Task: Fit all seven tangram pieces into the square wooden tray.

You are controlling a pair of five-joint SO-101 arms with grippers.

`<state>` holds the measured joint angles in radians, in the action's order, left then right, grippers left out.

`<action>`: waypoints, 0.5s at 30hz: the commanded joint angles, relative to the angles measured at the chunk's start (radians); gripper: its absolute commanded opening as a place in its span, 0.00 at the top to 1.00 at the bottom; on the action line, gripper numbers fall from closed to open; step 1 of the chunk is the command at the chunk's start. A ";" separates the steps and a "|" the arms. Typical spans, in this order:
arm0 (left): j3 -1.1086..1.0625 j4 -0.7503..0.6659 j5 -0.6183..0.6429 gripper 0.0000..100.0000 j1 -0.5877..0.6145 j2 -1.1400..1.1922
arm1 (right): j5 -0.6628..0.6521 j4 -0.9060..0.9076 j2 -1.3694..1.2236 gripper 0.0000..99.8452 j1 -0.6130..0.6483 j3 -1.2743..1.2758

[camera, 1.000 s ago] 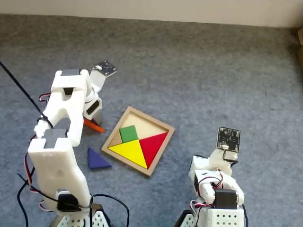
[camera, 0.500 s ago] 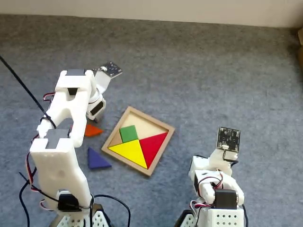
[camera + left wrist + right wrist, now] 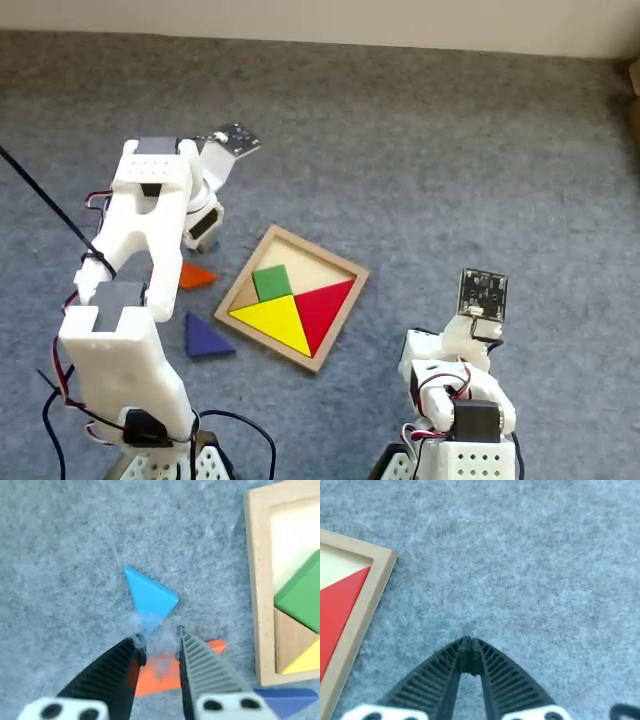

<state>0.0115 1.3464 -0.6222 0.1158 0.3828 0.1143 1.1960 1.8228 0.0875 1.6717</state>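
Well, the biggest thing is the grey carpet (image 3: 480,150) that covers the whole table. On it stand two white arms. The left arm (image 3: 130,300) is long and stretched out to the far side, along the left of the scene. The right arm (image 3: 455,400) is folded up small at the near right.

Next comes the square wooden tray (image 3: 318,252). It lies in the middle of the carpet, turned so that one corner points far away. Four pieces are inside it, one of them a small wood-coloured triangle at the left corner. The yellow triangle (image 3: 275,318) fills the near part, and the red triangle (image 3: 325,305) fills the right part and touches the yellow one. The green square (image 3: 271,283) sits at the left, touching the yellow triangle. The far part of the tray is bare wood.

Three smaller pieces lie flat on the carpet, left of the tray. The dark blue triangle (image 3: 205,338) is the nearest one. The orange parallelogram (image 3: 192,275) is a bit farther away, beside the tray's left corner. The light blue triangle (image 3: 150,597) is just past the orange piece.

The left gripper (image 3: 159,637) hangs over the orange parallelogram with its two fingers spread a little – nothing is pinched between them, and their tips are close to one corner of the light blue triangle. The right gripper (image 3: 468,647) has its fingers pressed together and holds nothing – it is over bare carpet, right of the tray.
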 commanded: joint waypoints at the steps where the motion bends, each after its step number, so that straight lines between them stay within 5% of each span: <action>1: 0.024 -0.003 0.083 0.85 -0.022 -0.058 | -0.009 -0.001 0.012 1.00 -0.010 0.116; 15: 0.025 -0.109 0.173 0.78 0.002 0.010 | -0.009 -0.001 0.012 1.00 -0.010 0.116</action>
<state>0.0115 1.2513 -0.4565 0.1158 0.3828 0.1143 1.1960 1.8228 0.0875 1.6717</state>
